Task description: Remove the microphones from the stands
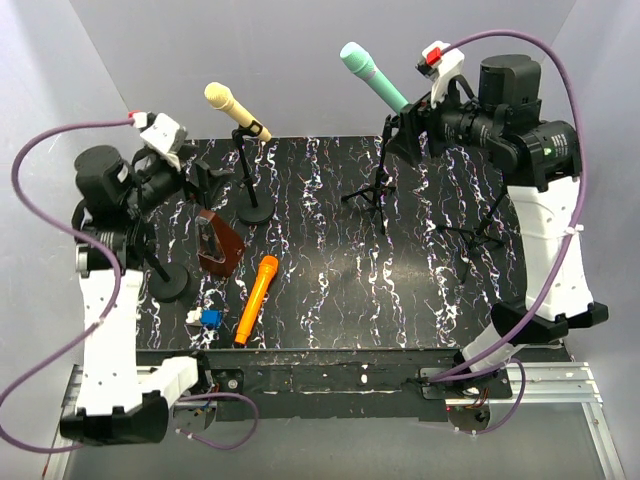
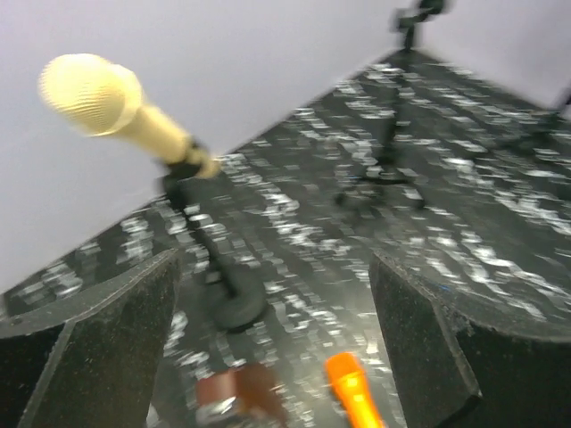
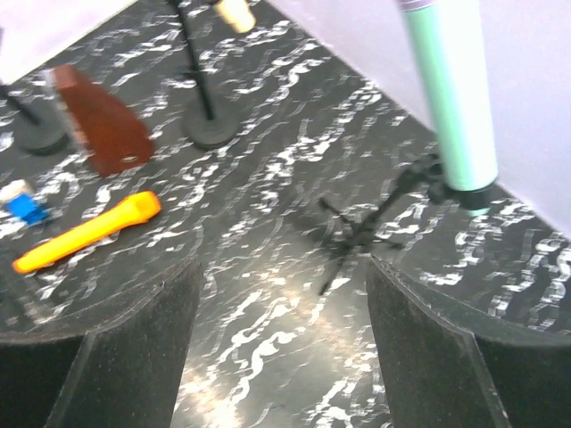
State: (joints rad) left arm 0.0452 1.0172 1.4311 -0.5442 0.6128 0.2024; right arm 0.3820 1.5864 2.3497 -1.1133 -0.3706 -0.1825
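While the teal microphone [image 1: 372, 75] sits clipped on its tripod stand [image 1: 383, 172], the top view sets the right gripper [image 1: 408, 135] just beside its lower end. In the left wrist view, the left gripper [image 2: 268, 357] is spread and empty, with a yellow microphone [image 2: 120, 111] ahead, left of its jaws. In the right wrist view, the jaws are spread too (nothing between); the teal handle rises beyond one finger [image 3: 446, 357]. A sideways pull could topple the tripod.
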